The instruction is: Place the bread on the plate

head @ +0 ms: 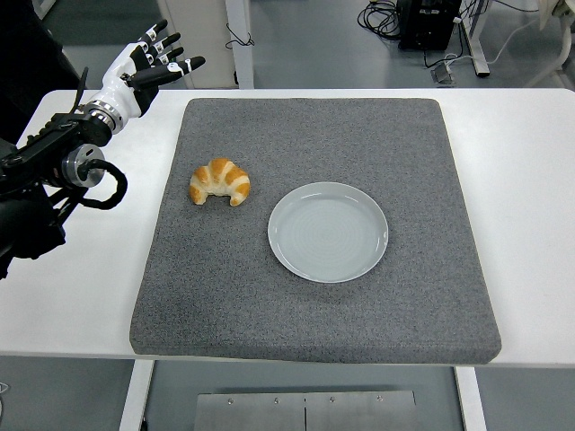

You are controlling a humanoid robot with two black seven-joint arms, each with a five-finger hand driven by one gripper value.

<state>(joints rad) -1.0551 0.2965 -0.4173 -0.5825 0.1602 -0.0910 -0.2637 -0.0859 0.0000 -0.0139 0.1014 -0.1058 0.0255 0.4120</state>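
A golden croissant (220, 181) — the bread of the task — lies on the grey mat (314, 296), in its left half and nearer the mat's far edge than its near one, with both curved tips pointing toward the near edge of the table. Just to its right, close but not touching, sits the pale grey-blue plate (328, 232), round, with nothing on it, roughly at the mat's middle. The mat covers most of the white table (530, 197), leaving bare strips along the left and right sides.

The left hand (144, 70) hovers over the table's far left corner, off the mat and well apart from the croissant. Its fingers (186, 65) are stretched out and spread, pointing to the right toward the mat's far left corner, and they hold nothing. The black forearm (54, 166) runs back from it to the left edge of the view; how high the hand is above the table is hard to judge from this angle, but it is clear of it.
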